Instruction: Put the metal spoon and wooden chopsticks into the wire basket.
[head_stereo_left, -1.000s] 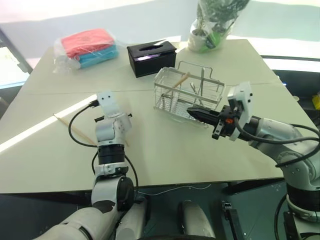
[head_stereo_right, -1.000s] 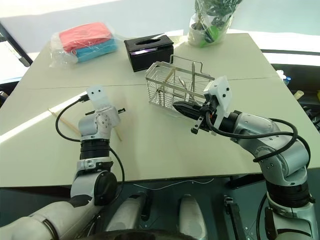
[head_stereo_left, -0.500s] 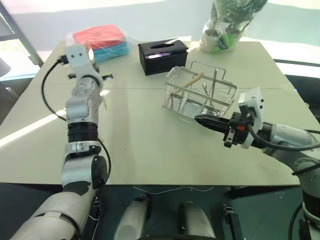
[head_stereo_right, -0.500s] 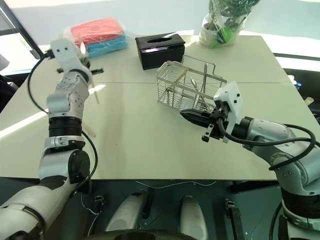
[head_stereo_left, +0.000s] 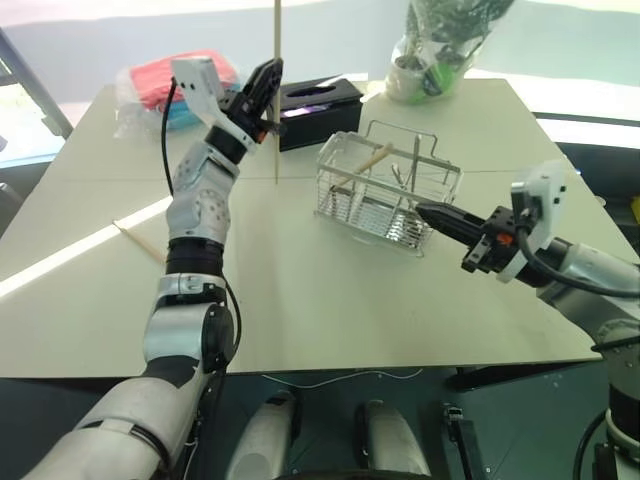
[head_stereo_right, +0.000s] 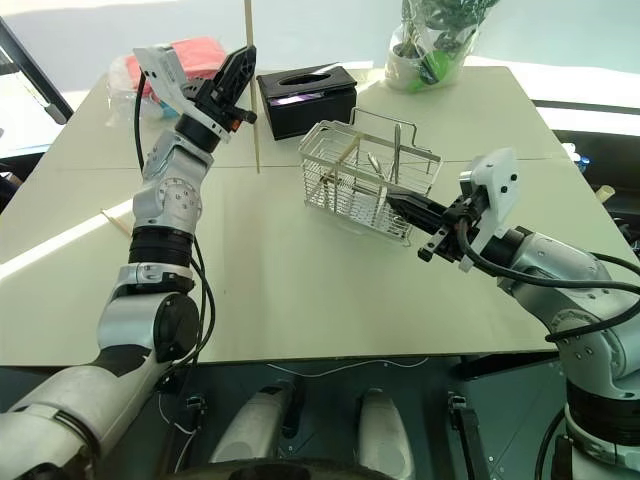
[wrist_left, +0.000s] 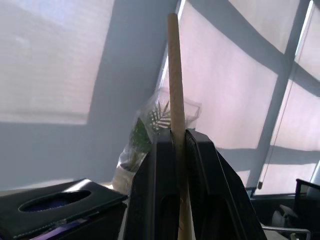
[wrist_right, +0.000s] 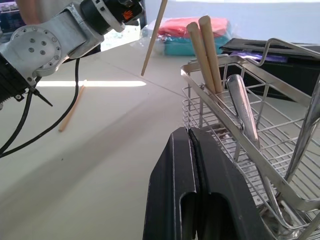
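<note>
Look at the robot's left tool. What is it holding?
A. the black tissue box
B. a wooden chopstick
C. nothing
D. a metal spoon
B. The left tool is shut on one wooden chopstick, holding it upright in the air to the left of the wire basket.

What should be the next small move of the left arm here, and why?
Probably carry the chopstick toward the wire basket. The left claw holds it upright above the table, still short of the basket; a second chopstick lies on the table.
</note>
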